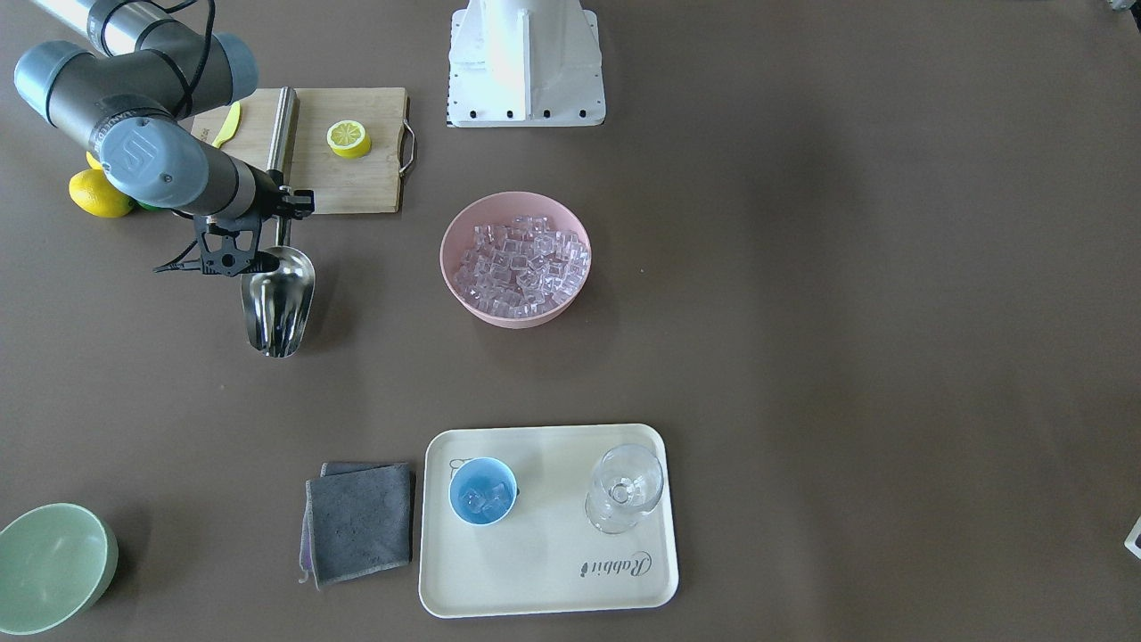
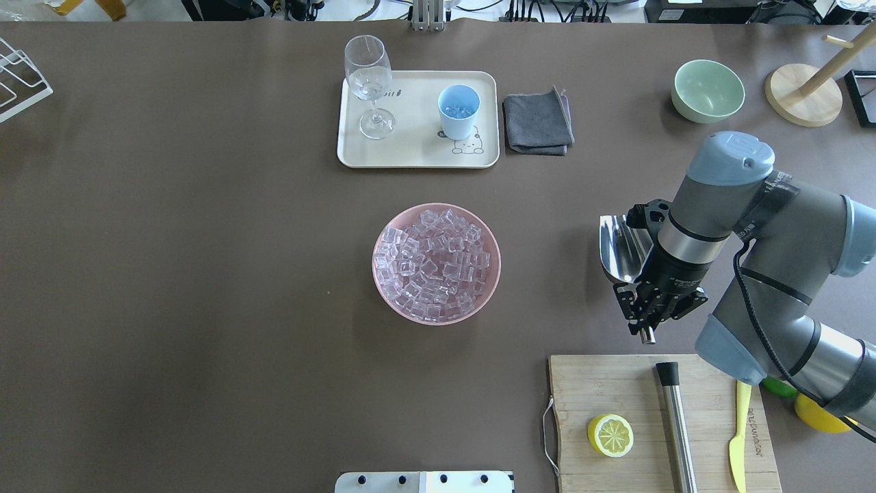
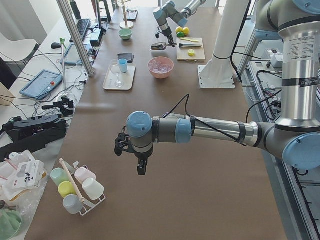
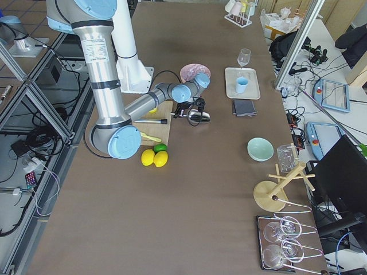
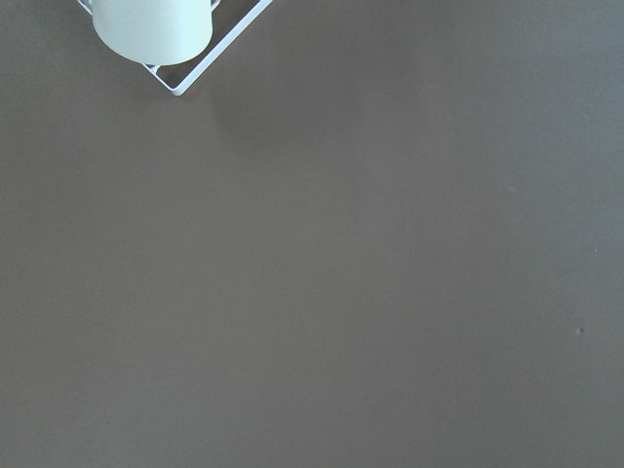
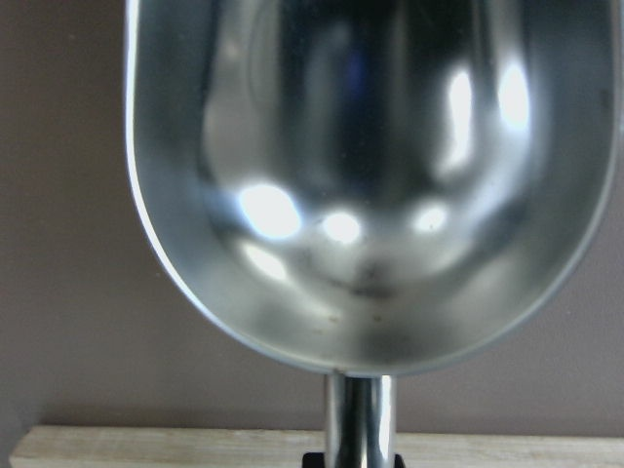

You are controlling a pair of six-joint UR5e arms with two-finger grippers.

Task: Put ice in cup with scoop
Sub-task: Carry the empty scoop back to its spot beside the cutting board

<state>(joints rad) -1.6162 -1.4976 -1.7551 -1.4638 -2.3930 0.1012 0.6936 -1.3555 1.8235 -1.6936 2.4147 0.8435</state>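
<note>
The steel scoop (image 1: 278, 303) lies low over the brown table near the cutting board, its trough empty in the right wrist view (image 6: 370, 175). My right gripper (image 2: 649, 316) is shut on the scoop's rod handle, with the trough (image 2: 618, 246) pointing away from the robot. The ice (image 1: 521, 263) fills a pink bowl (image 2: 387, 287) at mid-table. The light-blue cup (image 1: 482, 491) stands on a cream tray (image 1: 553, 571) and holds a few ice cubes. My left gripper (image 3: 141, 167) hangs over bare table far from these; I cannot tell whether it is open.
A clear stemmed glass (image 1: 624, 486) shares the tray. A grey cloth (image 1: 361, 522) lies beside it. The cutting board (image 1: 348, 183) carries a lemon half (image 1: 348, 138), a steel cylinder (image 1: 283, 125) and a yellow-green knife (image 1: 226, 125). A pale green bowl (image 1: 49, 571) sits at a corner.
</note>
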